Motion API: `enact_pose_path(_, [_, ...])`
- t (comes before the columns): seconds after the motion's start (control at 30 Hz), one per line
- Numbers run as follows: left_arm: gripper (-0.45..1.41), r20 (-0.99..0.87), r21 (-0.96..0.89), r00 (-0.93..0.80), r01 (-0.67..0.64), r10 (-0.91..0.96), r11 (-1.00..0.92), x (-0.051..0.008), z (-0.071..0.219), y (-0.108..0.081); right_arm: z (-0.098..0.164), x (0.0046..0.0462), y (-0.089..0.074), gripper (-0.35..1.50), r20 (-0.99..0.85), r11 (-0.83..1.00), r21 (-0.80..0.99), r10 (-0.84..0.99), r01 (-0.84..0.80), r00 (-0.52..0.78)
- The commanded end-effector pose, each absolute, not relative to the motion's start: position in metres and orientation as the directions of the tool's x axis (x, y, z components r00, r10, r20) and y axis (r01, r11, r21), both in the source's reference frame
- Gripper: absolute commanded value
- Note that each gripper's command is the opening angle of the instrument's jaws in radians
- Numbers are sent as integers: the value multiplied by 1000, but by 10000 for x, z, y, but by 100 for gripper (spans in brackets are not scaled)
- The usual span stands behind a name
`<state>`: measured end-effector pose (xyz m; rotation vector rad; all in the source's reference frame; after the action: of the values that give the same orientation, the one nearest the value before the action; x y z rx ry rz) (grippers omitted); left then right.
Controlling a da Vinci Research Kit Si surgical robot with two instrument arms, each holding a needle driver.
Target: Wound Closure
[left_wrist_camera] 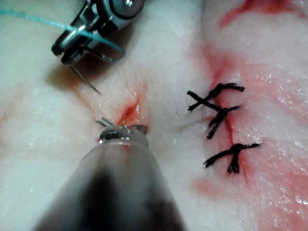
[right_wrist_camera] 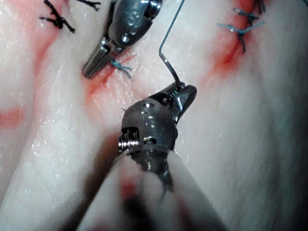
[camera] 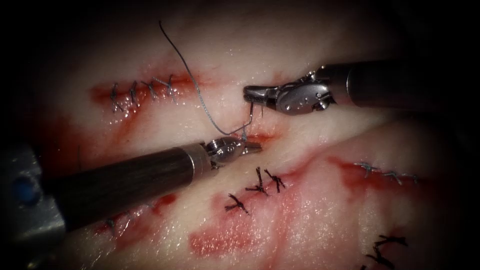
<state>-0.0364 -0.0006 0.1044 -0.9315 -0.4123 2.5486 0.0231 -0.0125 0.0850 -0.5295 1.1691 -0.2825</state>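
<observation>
Right pincer (camera: 250, 93) on one needle (camera: 251, 110), clear of tissue (camera: 310, 210).

Two tools (camera: 252, 92) (camera: 250, 146), one needle (camera: 255, 107), one thread (camera: 200, 95), one tissue (camera: 310, 215).

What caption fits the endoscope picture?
Right claw holds the needle above the cut; left claw rests empty there.

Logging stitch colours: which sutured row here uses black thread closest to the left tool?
The three black stitches just below the left tool; the other black ones sit far off, and remaining rows are pale blue.
</observation>
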Motion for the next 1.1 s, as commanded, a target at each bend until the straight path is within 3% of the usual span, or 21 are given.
enact_pose_path(0.03, [-20, -546, -403, -698, -267, 464, -875, -369, 1047, -1, 857, 241, -124, -35, -775, 825, -562, -504, -53, 380])
enact_pose_path(1.1, [-20, -543, -417, -695, -264, 472, -870, -370, 1033, 2, 829, 236, -121, -35, -824, 843, -514, -434, -158, 363])
